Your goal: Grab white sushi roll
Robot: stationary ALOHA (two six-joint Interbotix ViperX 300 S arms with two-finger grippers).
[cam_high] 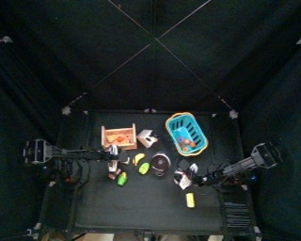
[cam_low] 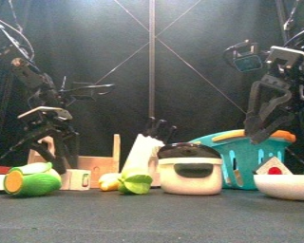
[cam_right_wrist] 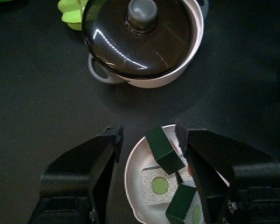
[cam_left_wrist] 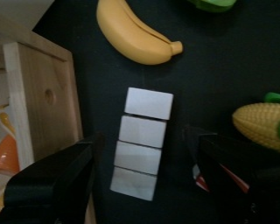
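White sushi roll (cam_right_wrist: pixel 168 179) w/ dark wraps lies in a white bowl (cam_right_wrist: pixel 140 166), right gripper (cam_right_wrist: pixel 157 203) above it, jaws apart, nothing held. Lidded pot (cam_right_wrist: pixel 140 39) sits just beyond on the counter (cam_right_wrist: pixel 38 105). Left gripper (cam_left_wrist: pixel 143 188) wide apart over white segmented block (cam_left_wrist: pixel 140 144), w/ banana (cam_left_wrist: pixel 133 33), corn (cam_left_wrist: pixel 266 127) & wooden crate (cam_left_wrist: pixel 38 105) around.

I see the black table (cam_high: pixel 153 212) carrying a wooden crate (cam_high: pixel 119 137), a blue basket (cam_high: pixel 187 134), a lidded pot (cam_low: pixel 190 169), a white bowl (cam_low: pixel 284 184) with sushi pieces, a banana (cam_left_wrist: pixel 136 33), a corn cob (cam_left_wrist: pixel 266 126) and a segmented white block (cam_left_wrist: pixel 140 143) beside the crate.
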